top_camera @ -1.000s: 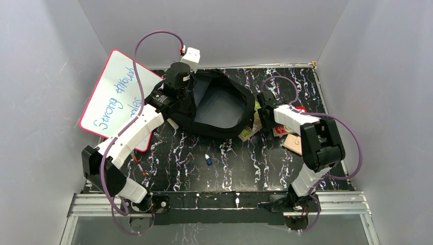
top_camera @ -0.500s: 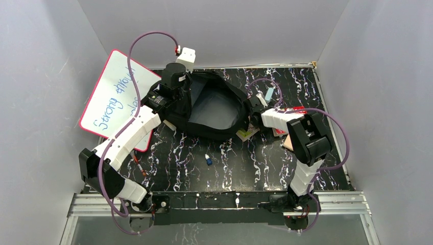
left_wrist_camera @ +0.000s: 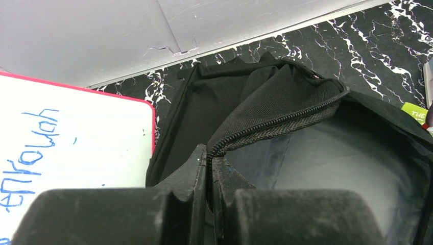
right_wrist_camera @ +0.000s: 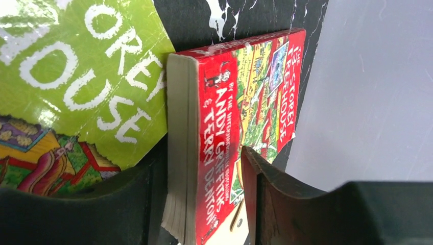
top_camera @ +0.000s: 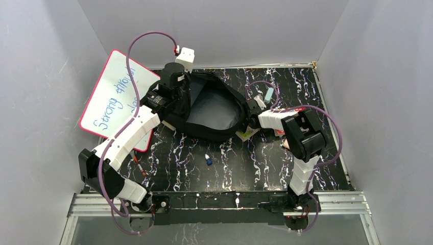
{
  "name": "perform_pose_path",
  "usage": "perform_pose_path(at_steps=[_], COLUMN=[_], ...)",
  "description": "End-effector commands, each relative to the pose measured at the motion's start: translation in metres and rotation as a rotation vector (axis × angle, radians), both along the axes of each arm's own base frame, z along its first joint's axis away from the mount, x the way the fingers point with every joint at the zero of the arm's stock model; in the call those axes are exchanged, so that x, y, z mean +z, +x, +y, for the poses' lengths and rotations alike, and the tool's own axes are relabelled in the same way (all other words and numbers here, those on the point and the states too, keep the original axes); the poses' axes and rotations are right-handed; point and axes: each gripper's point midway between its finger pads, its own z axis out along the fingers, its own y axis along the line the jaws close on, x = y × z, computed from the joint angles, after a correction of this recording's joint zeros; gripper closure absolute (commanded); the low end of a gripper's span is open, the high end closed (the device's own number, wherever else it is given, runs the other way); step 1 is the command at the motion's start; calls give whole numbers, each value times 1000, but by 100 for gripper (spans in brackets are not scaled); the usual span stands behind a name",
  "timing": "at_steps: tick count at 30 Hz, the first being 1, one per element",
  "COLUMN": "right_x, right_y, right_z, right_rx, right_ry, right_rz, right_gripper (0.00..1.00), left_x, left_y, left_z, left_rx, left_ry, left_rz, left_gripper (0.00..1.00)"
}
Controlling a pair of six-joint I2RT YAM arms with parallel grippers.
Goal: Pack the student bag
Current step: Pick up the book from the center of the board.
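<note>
Right arm has swung in toward the bag's (top_camera: 214, 108) right rim, uncovering a teal item (top_camera: 267, 95) behind it; the left arm has pulled the left rim up a bit. Left tool (left_wrist_camera: 209, 153) is clamped narrow on the bag's zipper edge. Right tool (right_wrist_camera: 201, 163) straddles a red book (right_wrist_camera: 219, 127); can't tell if it's pinching yet. A green book (right_wrist_camera: 76, 76) lies just beside it.

Bag: black fabric, mouth gaping open, grey lining showing, sitting at the far middle of the counter (top_camera: 230, 168).

Counter is black with white marbling, with a small blue-and-white item (top_camera: 208, 159) near its centre. A red-framed whiteboard (top_camera: 115, 97) with blue writing leans on the left wall. Plain grey walls (top_camera: 230, 30) on three sides, and a metal rail (top_camera: 219, 201) along the near edge.
</note>
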Motion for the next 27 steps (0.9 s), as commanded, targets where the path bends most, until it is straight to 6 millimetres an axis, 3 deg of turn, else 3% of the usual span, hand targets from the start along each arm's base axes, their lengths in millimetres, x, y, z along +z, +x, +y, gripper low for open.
perform_pose_path(at_steps=[1,9,14,21,27], right_x=[-18,-8,25,114,218], right_y=[-1,1,2,-3,-10], right_z=[-4,-7,-13,-20,-22], right_rx=[-6,-33,-94,-211,-235], right_ry=[-28,-51,-77,-17,119], right_rz=[24,-7,-82,-261,-469], right_gripper=[44,81,100,100,100], left_x=[37,37,36,33,30], left_y=[-7,-8,-8,-8,-9], left_z=[11,11,11,6,1], left_rx=[25,17,14,-8,-35], left_ry=[-70,-75,-78,-81,-92], left_rz=[-99,-99,-98,-89,-81], left_gripper=[100,100,100,100,100])
